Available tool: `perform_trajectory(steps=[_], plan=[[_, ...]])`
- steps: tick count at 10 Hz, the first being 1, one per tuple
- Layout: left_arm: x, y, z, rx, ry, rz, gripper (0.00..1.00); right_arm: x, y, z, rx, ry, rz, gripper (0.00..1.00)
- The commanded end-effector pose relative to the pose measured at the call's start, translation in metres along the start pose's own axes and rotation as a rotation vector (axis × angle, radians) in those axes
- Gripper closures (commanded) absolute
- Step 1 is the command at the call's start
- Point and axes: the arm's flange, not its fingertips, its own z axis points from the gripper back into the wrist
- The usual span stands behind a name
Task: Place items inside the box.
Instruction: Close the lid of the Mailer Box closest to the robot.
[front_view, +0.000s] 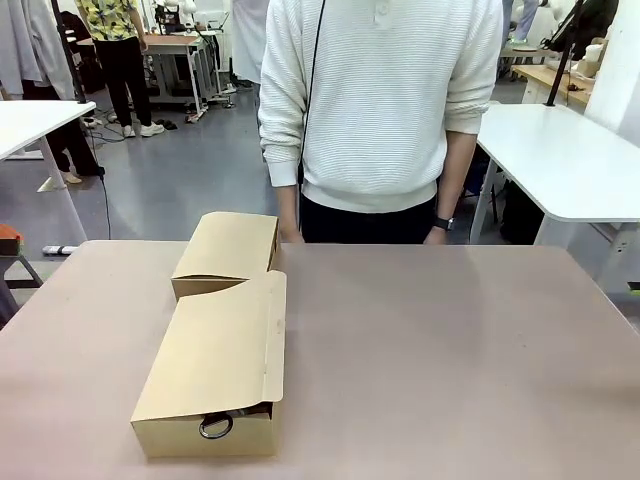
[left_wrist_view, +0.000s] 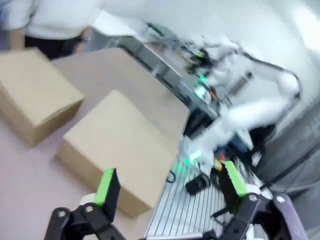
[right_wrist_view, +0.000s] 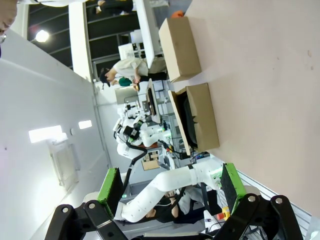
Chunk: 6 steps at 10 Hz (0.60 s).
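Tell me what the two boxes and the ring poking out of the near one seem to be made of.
Near box and far box: plain brown cardboard, matte, with creased folds and a tuck-in flap edge. Ring: probably metal, going by its dark, slightly glossy look; too small to tell for sure.

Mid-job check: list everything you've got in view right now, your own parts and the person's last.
Near cardboard box: one, tan, front-left of the table, lid flap lowered over it, front slightly gaping.
Ring pull: one, dark metal, poking out of the near box's front gap.
Far cardboard box: one, tan, closed, just behind the near box, close to the person.
Table: one, pinkish-beige, bare on its right side.
Left pincer: one, black with green pads, open, raised clear of the near box.
Right pincer: one, black with green pads, open, off to the table's side.
Person: one, white sweater, standing at the far edge, watch on a wrist.
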Motion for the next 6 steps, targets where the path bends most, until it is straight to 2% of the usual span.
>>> perform_trajectory(steps=[1, 2, 6], plan=[[-0.028, 0.021, -0.018, 0.145, -0.172, 0.2, 0.0, 0.001, 0.007, 0.0, 0.02, -0.007, -0.017, 0.0], [0.0, 0.0, 0.0, 0.0, 0.0, 0.0, 0.0, 0.001, 0.007, 0.0, 0.02, -0.007, -0.017, 0.0], [0.0, 0.0, 0.0, 0.0, 0.0, 0.0, 0.0, 0.001, 0.007, 0.0, 0.02, -0.007, -0.017, 0.0]])
